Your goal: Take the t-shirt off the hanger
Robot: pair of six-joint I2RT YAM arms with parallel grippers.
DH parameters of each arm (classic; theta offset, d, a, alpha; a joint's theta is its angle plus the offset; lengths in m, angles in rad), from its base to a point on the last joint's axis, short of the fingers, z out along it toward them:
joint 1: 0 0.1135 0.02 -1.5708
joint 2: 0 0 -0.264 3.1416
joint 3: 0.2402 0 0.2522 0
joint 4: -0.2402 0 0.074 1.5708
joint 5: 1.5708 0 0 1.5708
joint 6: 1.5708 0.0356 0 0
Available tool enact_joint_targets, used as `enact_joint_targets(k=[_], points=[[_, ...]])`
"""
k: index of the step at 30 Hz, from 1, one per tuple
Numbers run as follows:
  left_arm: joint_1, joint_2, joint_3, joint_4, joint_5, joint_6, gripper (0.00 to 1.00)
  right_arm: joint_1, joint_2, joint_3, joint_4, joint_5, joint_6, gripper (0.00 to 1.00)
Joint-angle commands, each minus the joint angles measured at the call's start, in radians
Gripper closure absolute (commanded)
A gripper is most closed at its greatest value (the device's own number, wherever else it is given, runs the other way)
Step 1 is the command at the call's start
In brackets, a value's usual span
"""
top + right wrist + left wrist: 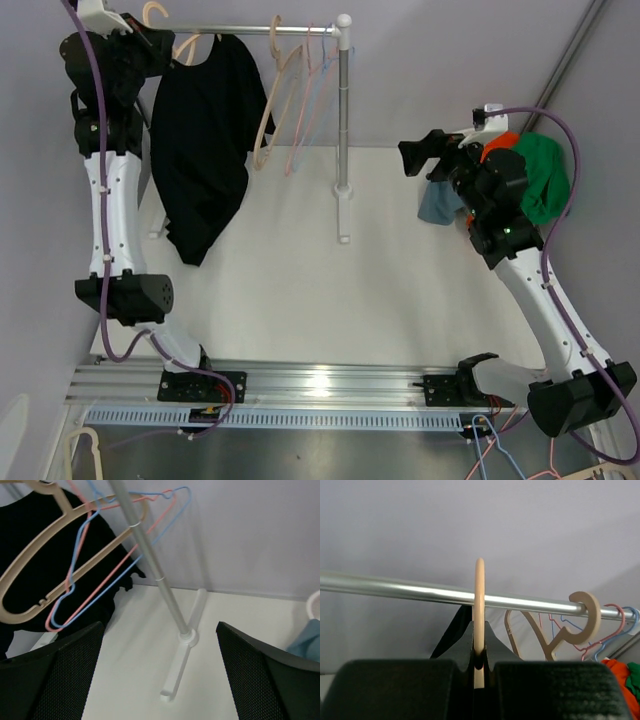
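Observation:
A black t-shirt hangs on a tan hanger from the silver rail at the back left. It also shows in the right wrist view. My left gripper is up at the rail, shut on the tan hanger's hook, which loops over the rail. A corner of the black shirt shows behind the jaws. My right gripper is open and empty at the right, its fingers wide apart, facing the rack's post.
Empty tan, pink and blue hangers hang right of the shirt. The rack's post and white foot stand mid-table. A pile of green, orange and blue clothes lies at the right behind my right arm.

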Motion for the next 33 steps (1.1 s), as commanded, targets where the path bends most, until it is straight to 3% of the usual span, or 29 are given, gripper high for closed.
enact_joint_targets(k=[1,3,5,6,10,18,26,33], points=[[-0.012,-0.093,0.031,0.044,-0.049,-0.039,0.99,0.045,-0.014,0.017,0.070,-0.124,-0.053,0.01],[-0.046,-0.128,0.013,-0.044,-0.200,-0.025,0.99,0.085,0.002,0.018,0.098,-0.208,-0.087,0.00],[-0.106,-0.169,-0.060,-0.046,-0.305,0.021,0.99,0.174,0.018,0.017,0.113,-0.282,-0.165,0.00],[-0.168,-0.218,-0.119,-0.027,-0.427,0.030,0.99,0.209,0.036,0.018,0.127,-0.285,-0.188,0.00],[-0.248,-0.319,-0.249,-0.023,-0.555,0.022,1.00,0.388,0.111,0.052,0.164,-0.275,-0.238,0.01],[-0.368,-0.507,-0.483,-0.011,-0.672,-0.020,0.99,0.677,0.265,0.092,0.403,-0.275,-0.166,0.01],[-0.400,-0.580,-0.547,-0.071,-0.690,-0.026,0.99,0.820,0.450,0.210,0.488,-0.261,-0.133,0.01],[-0.420,-0.603,-0.569,-0.085,-0.699,-0.012,1.00,0.876,0.506,0.259,0.531,-0.265,-0.095,0.00]])
